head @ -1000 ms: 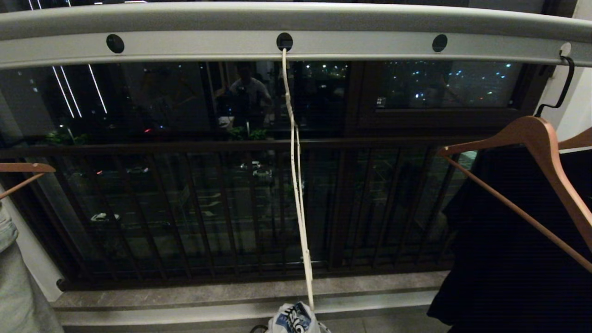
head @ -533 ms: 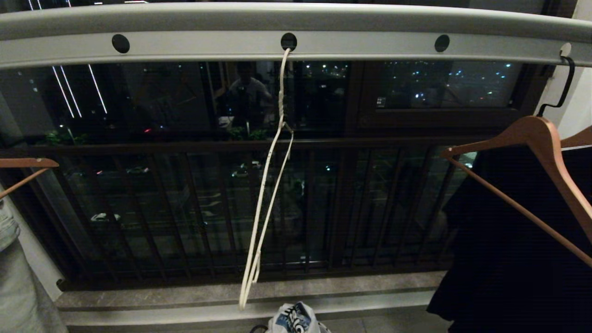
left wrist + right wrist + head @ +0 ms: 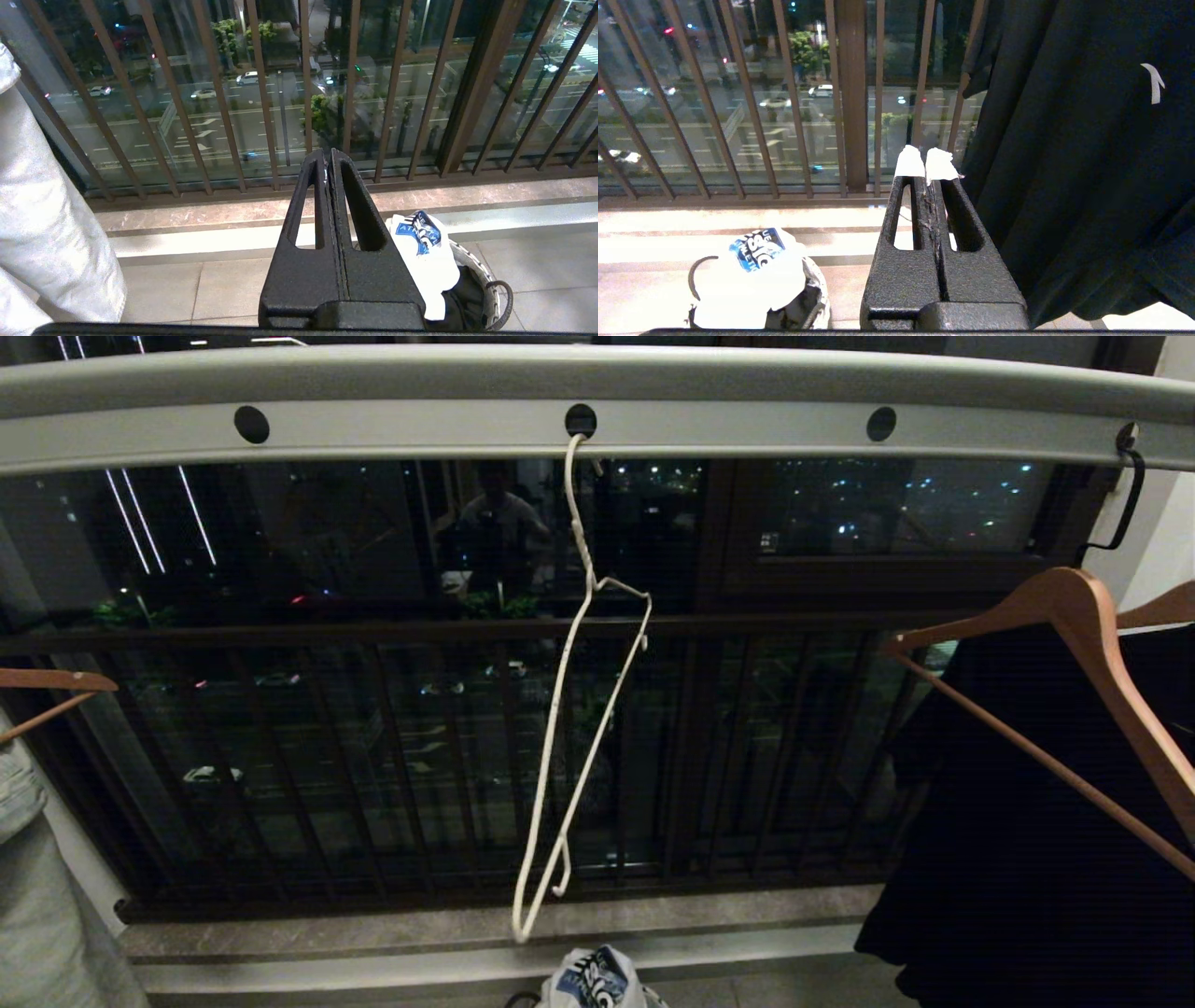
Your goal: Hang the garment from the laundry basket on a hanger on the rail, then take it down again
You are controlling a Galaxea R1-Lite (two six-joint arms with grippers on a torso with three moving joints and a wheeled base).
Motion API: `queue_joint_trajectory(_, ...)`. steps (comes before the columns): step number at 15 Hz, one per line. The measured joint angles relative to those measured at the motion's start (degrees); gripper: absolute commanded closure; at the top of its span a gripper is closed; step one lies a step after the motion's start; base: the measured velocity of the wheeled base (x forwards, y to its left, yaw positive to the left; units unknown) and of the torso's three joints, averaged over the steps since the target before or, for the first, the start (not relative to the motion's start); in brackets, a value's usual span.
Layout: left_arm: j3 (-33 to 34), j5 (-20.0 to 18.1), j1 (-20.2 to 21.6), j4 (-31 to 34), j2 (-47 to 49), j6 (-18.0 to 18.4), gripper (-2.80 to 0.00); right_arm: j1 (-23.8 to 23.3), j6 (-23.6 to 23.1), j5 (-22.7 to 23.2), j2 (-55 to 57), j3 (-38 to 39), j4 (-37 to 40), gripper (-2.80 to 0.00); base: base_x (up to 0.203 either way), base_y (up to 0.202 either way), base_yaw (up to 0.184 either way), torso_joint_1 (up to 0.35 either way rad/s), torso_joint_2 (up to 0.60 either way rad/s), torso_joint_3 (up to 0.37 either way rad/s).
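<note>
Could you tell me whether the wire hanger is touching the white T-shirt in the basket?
Apart. In the head view the hanger ends above the sill, with bare ledge between it and the T-shirt.

Matt grey metal rail [image 3: 597, 378]; thin cream wire hanger [image 3: 560, 728]; smooth brown wooden hanger [image 3: 1074, 607], right; white cotton garment [image 3: 423, 252]; rough black textured hand [image 3: 329, 161].

The laundry basket [image 3: 488, 289] (garment [image 3: 427, 256] spilling over) sits on the tiled floor [image 3: 187, 294].
</note>
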State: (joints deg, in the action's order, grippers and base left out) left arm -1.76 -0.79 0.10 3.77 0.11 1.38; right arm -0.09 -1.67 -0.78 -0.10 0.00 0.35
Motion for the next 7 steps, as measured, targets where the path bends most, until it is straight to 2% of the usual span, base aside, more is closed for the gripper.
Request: queue_joint_trajectory(7,0.0,0.0,0.0,0.0,0.0,0.0,0.00,0.0,1.0,0.0,0.0,0.0,0.0,0.00,0.000,0.000,0.000,0.000,0.00,0.000)
